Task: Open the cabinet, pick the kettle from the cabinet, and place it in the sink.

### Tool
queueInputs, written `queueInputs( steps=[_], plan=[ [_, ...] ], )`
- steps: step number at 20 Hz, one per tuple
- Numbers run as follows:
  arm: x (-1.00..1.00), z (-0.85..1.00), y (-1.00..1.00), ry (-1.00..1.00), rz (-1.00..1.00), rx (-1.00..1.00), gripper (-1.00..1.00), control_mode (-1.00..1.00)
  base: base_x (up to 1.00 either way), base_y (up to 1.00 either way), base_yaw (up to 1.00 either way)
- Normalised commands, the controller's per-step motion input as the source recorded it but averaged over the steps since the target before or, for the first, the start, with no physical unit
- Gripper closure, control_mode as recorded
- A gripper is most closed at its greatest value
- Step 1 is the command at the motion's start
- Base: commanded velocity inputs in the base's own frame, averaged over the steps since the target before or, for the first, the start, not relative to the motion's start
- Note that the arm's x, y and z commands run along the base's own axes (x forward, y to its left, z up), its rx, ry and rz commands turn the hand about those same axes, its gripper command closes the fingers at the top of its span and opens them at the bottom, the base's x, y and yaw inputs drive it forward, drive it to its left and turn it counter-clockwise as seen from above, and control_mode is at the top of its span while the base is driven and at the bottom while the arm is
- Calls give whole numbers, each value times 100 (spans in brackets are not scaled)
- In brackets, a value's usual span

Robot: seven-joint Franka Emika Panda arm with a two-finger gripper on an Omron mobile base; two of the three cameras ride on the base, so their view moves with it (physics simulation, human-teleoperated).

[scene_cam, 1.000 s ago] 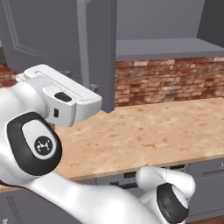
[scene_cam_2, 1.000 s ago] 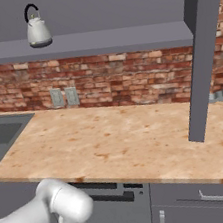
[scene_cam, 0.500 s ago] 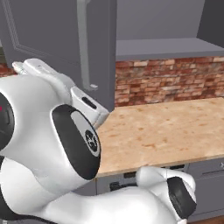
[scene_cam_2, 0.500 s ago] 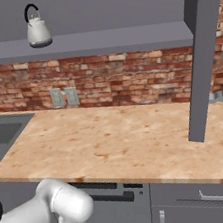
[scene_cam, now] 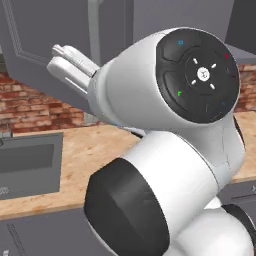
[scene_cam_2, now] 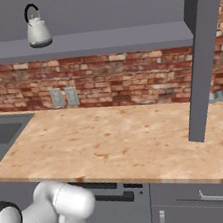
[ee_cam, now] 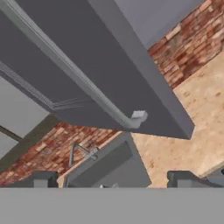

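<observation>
— Swinging closer to the left base camera within a second, the arm's wrist now looms large; what of the cabinet (scene_cam_2: 206, 54)?

— Doors open, gripper (ee_cam: 111, 186) jaws wide and empty beside the handle (ee_cam: 87, 94). Kettle (scene_cam_2: 37, 28) sits on the shelf at eleven o'clock; next, judged, a reach up, then the sink (scene_cam_2: 1, 137).

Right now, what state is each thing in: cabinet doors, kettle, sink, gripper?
cabinet: both doors swung open.
kettle: upright on the cabinet shelf, lid on, untouched.
sink: basin looks bare, no kettle in it.
gripper: open, holding nothing, below the door's bar handle.
</observation>
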Motion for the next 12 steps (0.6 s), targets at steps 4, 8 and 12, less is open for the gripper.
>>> queueInputs(
  steps=[4, 8, 12],
  plan=[
    [11, -17, -39, 0, 40, 3, -100, -100, 0, 0, 0],
    [6, -15, -41, 0, 39, 5, -100, -100, 0, 0, 0],
    [10, -10, -42, 0, 34, 8, -100, -100, 0, 0, 0]
  ],
)
